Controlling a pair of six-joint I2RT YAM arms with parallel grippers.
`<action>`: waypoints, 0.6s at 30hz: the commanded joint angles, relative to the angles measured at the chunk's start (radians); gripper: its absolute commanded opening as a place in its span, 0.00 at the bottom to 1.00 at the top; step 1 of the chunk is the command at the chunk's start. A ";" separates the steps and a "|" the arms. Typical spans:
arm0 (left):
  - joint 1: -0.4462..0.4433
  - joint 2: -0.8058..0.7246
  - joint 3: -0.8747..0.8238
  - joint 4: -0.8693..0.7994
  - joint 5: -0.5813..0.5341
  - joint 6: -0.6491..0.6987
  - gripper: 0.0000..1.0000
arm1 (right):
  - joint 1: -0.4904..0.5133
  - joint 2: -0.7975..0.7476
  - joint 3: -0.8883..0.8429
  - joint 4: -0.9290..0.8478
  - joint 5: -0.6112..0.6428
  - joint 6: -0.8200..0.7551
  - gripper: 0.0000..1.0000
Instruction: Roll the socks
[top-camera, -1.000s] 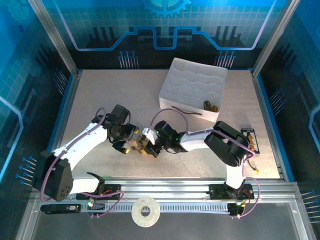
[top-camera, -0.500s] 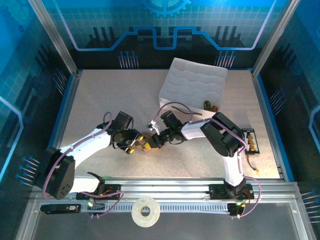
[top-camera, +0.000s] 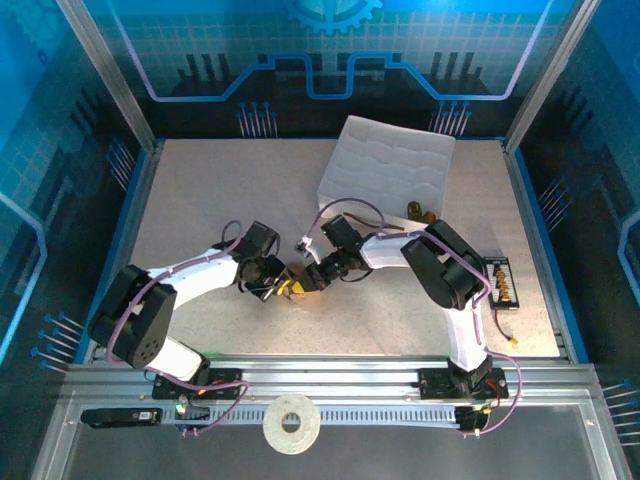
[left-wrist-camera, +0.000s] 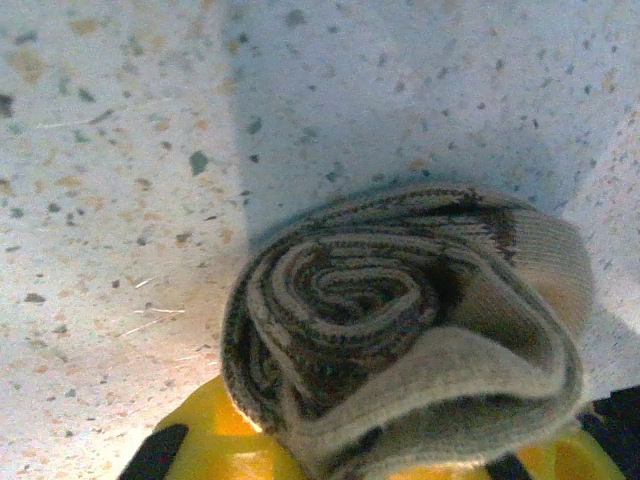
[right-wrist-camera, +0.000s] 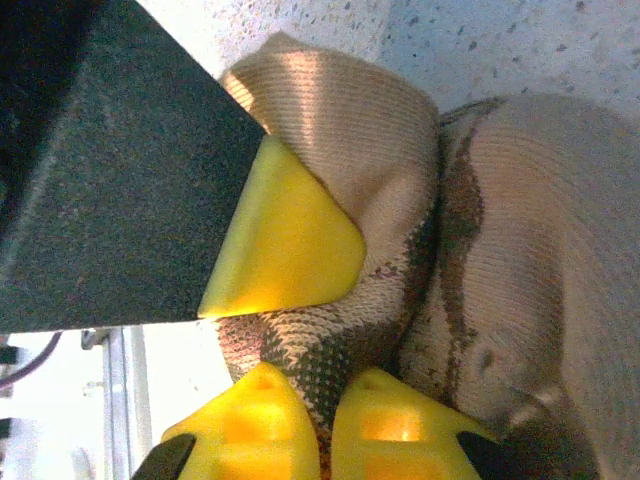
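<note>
Upper left of the table (top-camera: 200, 190): open surface, free passage. White quilted box (top-camera: 385, 175) blocks upper right. Left arm (top-camera: 190, 275) and right arm (top-camera: 440, 265) meet at sock roll (top-camera: 293, 290), centre frame, barring the middle. Lower centre strip open.

The brown-and-tan sock (left-wrist-camera: 400, 320) is wound into a tight spiral roll resting on the speckled table (left-wrist-camera: 120, 150).

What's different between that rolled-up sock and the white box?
The sock is brown and tan, patterned; the box is plain white and quilted. The sock is a small spiral roll; the box is far larger and flat-sided. The right tool pinches the sock; the box lies well away from it. Both look like soft fabric.
</note>
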 joint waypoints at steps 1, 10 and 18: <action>-0.013 0.027 -0.097 -0.247 -0.034 -0.075 0.00 | 0.046 -0.010 -0.042 -0.172 0.254 -0.175 0.18; 0.027 -0.032 -0.139 -0.334 0.050 -0.167 0.00 | 0.282 -0.468 -0.439 0.375 0.672 -0.466 0.67; 0.086 0.097 -0.011 -0.426 0.058 -0.055 0.00 | 0.477 -0.401 -0.390 0.418 0.980 -0.645 0.68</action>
